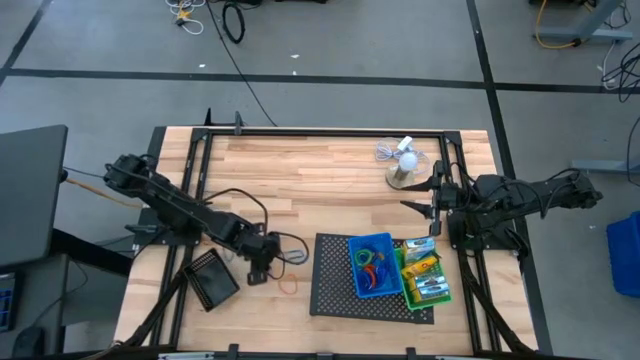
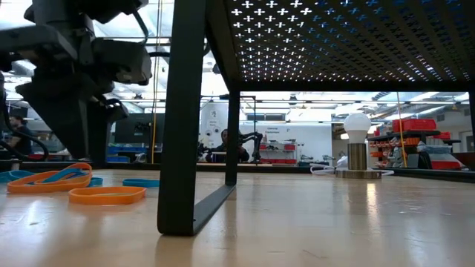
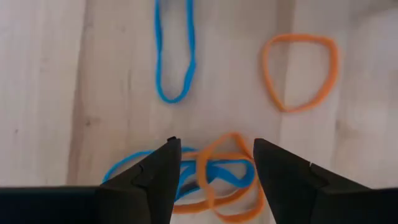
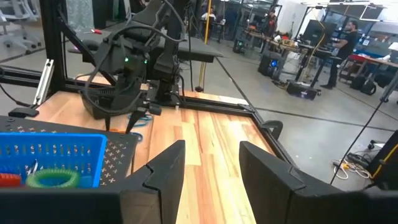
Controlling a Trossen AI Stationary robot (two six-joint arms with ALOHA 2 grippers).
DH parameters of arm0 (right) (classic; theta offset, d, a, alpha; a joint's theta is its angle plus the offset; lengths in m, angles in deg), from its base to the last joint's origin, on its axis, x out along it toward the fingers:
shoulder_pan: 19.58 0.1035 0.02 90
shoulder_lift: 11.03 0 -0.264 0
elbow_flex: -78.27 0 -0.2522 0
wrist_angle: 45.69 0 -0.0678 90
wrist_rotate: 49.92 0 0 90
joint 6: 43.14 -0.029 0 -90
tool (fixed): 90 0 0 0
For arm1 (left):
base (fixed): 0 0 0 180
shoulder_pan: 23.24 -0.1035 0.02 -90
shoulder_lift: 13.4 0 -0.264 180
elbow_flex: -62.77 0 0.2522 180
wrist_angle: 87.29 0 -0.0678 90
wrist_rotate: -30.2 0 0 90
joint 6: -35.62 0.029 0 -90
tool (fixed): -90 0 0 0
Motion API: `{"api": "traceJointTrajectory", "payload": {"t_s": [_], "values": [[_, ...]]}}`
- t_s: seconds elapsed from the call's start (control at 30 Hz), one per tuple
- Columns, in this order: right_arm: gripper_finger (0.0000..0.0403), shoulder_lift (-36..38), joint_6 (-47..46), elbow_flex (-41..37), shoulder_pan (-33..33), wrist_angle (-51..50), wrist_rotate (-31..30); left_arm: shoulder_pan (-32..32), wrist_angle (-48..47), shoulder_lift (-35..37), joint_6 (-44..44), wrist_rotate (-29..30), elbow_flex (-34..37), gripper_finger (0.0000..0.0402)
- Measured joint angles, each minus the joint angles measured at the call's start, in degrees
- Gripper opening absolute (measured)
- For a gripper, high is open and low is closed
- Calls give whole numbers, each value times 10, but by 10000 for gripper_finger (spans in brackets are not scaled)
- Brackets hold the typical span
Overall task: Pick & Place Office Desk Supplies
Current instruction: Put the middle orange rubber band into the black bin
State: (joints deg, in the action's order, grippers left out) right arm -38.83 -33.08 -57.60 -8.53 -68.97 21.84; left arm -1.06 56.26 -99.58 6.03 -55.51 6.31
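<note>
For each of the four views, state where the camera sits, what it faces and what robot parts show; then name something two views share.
High: overhead, straight down; both arms, black mesh tray.
Low: table height, level; lamp, an arm at upper left.
Left wrist: down past the open left gripper at rubber bands.
Right wrist: across the table past the open right gripper; left arm beyond.
Shared: blue bin, high and right wrist.

White lamp [image 1: 404,160], black mesh tray [image 1: 333,280]

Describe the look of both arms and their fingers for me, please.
Both arms are dark and jointed, with black cables looped along them. The left gripper and the right gripper each have two matte black fingers, wide at the base and tapering to narrow tips.
</note>
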Motion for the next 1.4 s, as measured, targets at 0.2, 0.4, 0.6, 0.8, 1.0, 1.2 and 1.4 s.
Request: {"api": "traceJointTrajectory", "payload": {"t_s": [0.2,0.4,0.6,0.8,1.0,1.2,1.4], "values": [[160,0,-2,0,0,-6,0,0,-4,-4,9,-14,-9,200],[160,0,-4,0,0,-7,0,0,-12,-4,19,-9,-8,171],[160,1,-3,0,0,-10,0,-5,-13,-4,31,6,-8,166],[160,1,-3,0,0,-16,0,-5,-12,-20,42,-27,-8,167],[160,1,1,0,0,-16,-1,-5,-10,-73,50,-54,-20,166],[160,1,0,0,0,-16,0,-8,-53,-71,79,-13,-51,126],[160,1,-2,0,0,-17,0,2,-88,-66,82,2,-82,17]]}}
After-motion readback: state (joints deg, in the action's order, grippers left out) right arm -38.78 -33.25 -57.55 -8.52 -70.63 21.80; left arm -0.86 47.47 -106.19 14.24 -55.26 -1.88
